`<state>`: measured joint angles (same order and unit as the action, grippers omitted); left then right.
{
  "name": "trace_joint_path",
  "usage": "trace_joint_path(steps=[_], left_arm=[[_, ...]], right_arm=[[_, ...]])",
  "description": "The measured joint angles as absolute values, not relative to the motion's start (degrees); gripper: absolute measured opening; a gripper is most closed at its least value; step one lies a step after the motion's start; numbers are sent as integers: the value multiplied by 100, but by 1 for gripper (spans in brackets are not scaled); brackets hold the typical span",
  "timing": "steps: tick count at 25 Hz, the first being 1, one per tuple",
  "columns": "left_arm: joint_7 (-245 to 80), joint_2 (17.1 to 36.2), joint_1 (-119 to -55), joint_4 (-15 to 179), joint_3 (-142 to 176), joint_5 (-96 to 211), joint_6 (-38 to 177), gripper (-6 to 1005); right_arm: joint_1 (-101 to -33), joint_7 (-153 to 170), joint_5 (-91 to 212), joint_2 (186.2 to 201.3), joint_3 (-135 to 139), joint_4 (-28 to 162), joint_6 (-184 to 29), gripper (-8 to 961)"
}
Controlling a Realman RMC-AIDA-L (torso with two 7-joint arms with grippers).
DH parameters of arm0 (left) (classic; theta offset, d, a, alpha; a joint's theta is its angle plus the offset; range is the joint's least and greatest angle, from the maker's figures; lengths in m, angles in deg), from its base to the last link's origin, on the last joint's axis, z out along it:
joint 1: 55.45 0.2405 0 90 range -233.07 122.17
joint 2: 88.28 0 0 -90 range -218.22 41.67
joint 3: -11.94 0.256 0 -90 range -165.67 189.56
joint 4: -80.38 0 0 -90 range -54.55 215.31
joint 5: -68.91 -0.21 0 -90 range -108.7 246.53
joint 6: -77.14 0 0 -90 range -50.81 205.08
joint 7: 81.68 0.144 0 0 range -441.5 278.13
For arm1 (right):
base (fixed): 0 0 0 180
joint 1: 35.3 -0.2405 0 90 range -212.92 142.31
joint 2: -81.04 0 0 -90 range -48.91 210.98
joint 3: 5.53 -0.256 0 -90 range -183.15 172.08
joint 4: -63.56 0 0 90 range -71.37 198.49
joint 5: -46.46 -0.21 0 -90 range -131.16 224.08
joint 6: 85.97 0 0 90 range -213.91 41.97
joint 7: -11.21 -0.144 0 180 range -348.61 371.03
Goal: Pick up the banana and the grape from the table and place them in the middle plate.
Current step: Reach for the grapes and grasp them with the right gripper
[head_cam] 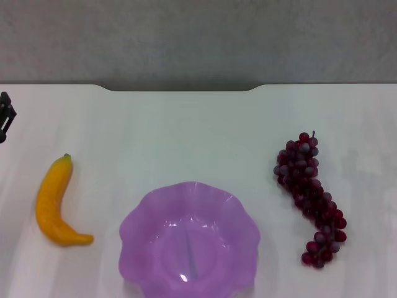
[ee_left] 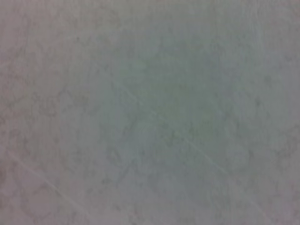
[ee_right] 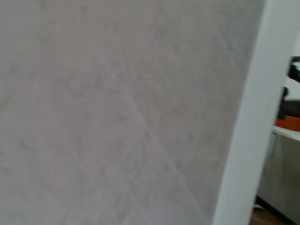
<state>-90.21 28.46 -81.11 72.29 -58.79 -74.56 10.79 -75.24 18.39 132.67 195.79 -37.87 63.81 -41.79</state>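
Nothing was picked yet: the banana [head_cam: 54, 203] lay left of the middle plate [head_cam: 189, 245], the grape [head_cam: 310, 197] right. The left gripper [head_cam: 5, 115], perhaps, edged in far left, fingers' state untellable; next, reach the banana

I can read no text, label, brand, number or sign anywhere before me: not on the banana [head_cam: 54, 203], the grape [head_cam: 310, 197], the middle plate [head_cam: 144, 218] or the table [head_cam: 186, 130].
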Motion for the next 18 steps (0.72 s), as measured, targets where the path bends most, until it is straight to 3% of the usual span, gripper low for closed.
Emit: trace_joint_path(steps=[2, 5, 18], left_arm=[[-9021, 2849, -8111, 7229, -5875, -7460, 1084, 817], [-9021, 2850, -8109, 7232, -5872, -7461, 1116, 845], [-8769, 2850, -8090, 7212, -5638, -7471, 1249, 881]], right_arm=[[-7529, 1822, 13267, 19581, -3914, 6356, -4177, 704], [-7536, 1783, 13268, 19582, -3954, 6326, -4177, 910], [-7487, 1844, 13364, 19609, -3782, 6208, -4218, 911]])
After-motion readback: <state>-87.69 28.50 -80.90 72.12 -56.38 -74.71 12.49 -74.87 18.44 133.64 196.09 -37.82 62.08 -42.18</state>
